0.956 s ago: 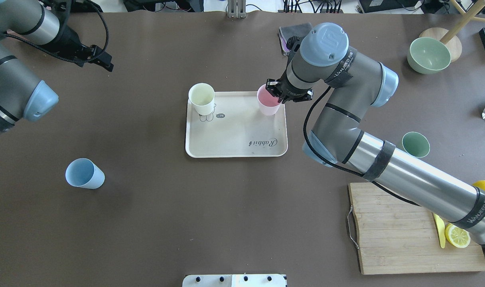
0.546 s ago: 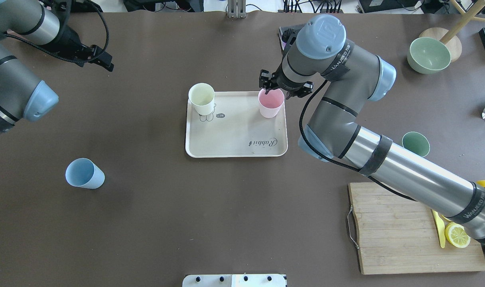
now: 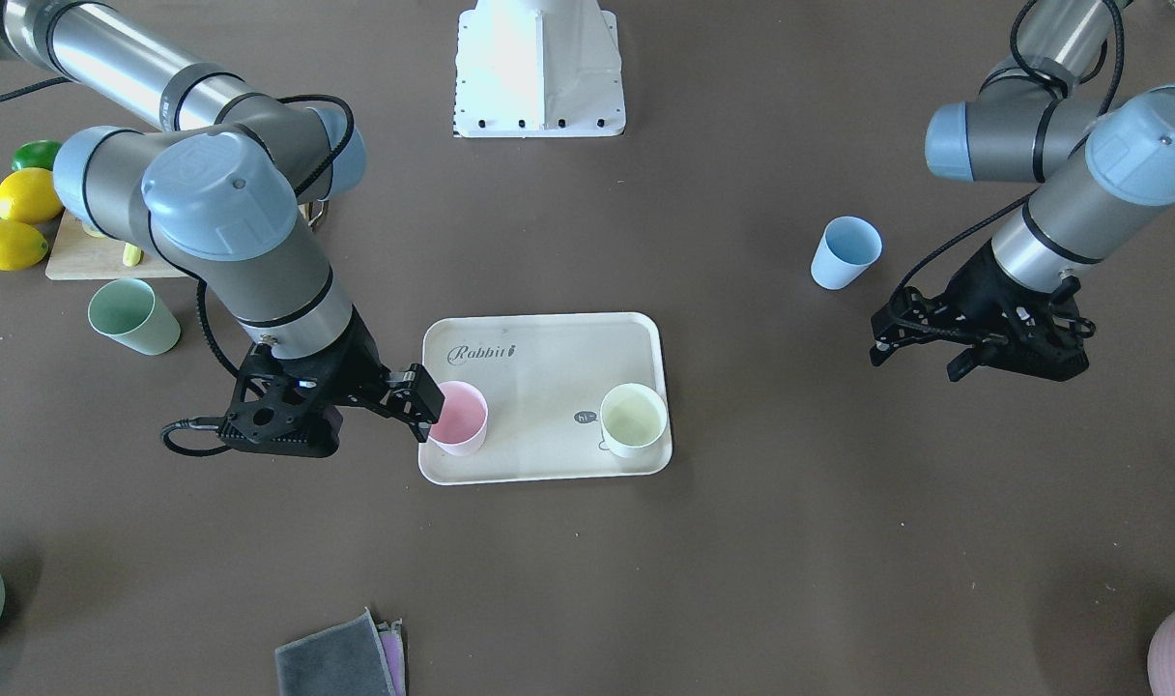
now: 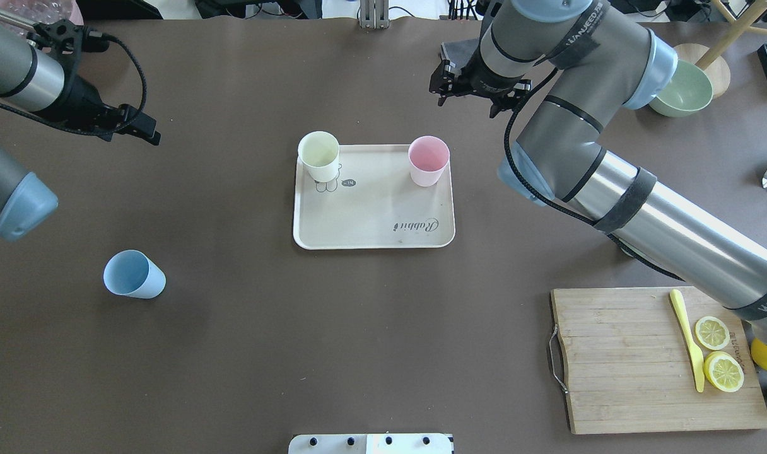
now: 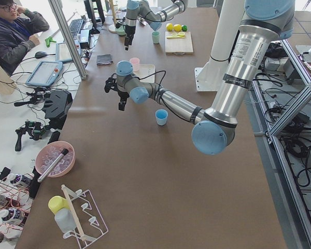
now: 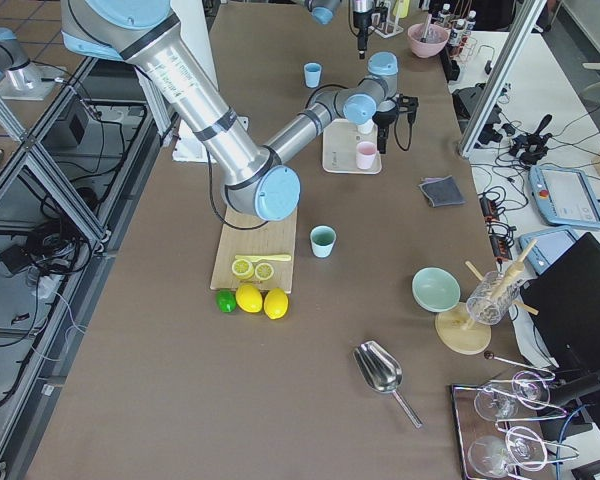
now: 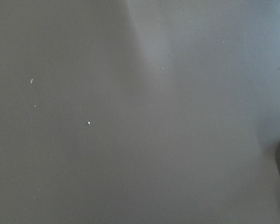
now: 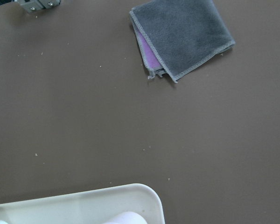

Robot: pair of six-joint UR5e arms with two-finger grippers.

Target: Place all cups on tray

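Tray [image 4: 371,221] lies lengthwise across the table [image 4: 232,353], pink cup [image 4: 428,161] and cream cup [image 4: 318,156] upright on it; right pincer [image 4: 467,101] gapes empty.

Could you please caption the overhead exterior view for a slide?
A cream-yellow tumbler and a pink tumbler stand on the cream rectangular tray; a light blue tumbler sits on the table.

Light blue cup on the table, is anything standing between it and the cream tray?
Nothing visible does. Only bare brown tabletop lies between the light blue tapered cup and the cream rectangular tray.
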